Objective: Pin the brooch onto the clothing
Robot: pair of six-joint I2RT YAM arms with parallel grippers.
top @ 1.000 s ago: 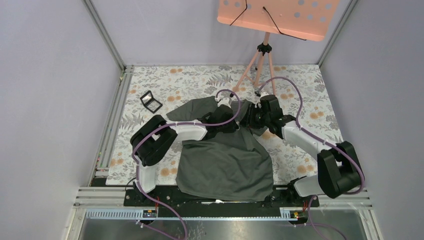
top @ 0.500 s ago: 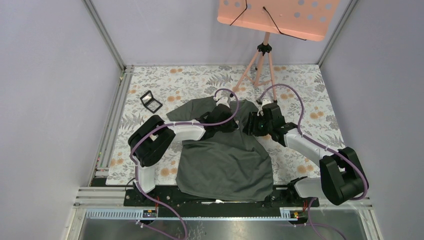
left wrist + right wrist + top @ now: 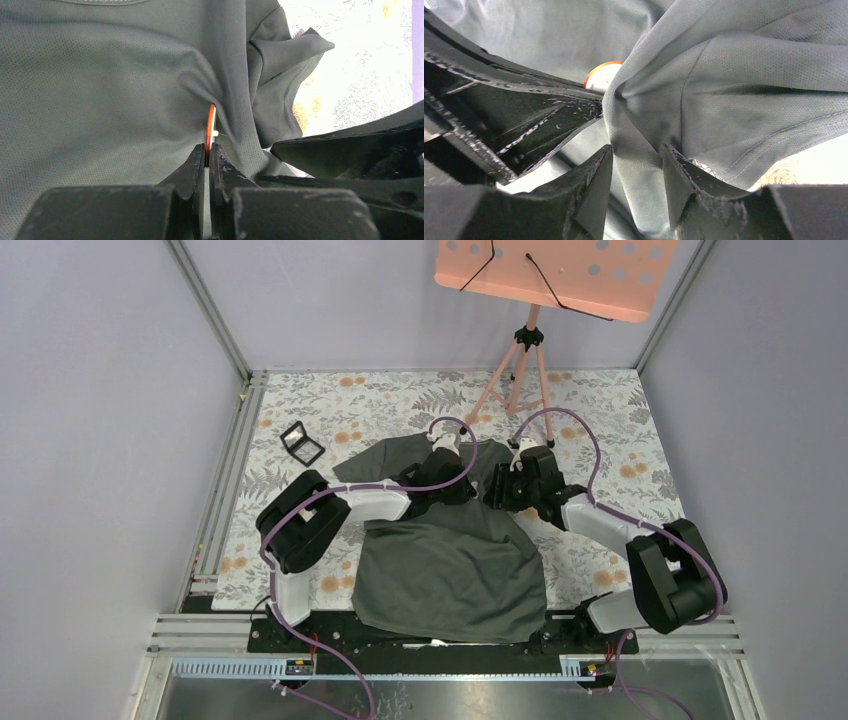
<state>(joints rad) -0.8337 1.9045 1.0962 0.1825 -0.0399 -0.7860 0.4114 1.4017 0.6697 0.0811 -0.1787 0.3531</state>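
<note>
Here, saw a flower-patterned surface (image 3: 600, 410) carrying a spread dark grey-green knit T-shirt (image 3: 450, 570); found right jaws parted around a raised fold of it, left jaws clamped shut on the small round orange-rimmed brooch (image 3: 211, 127), edge-on against the chest cloth.

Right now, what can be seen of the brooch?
The brooch is a small thin disc, orange at the rim, pale on the face that shows in the right wrist view. It stands on edge, its lower part pinched between the closed fingers of the left hand. A white stub sticks out of one side toward a fold of the grey-green shirt, which presses against it and hides part of it. Whether the pin has pierced the cloth cannot be told.
</note>
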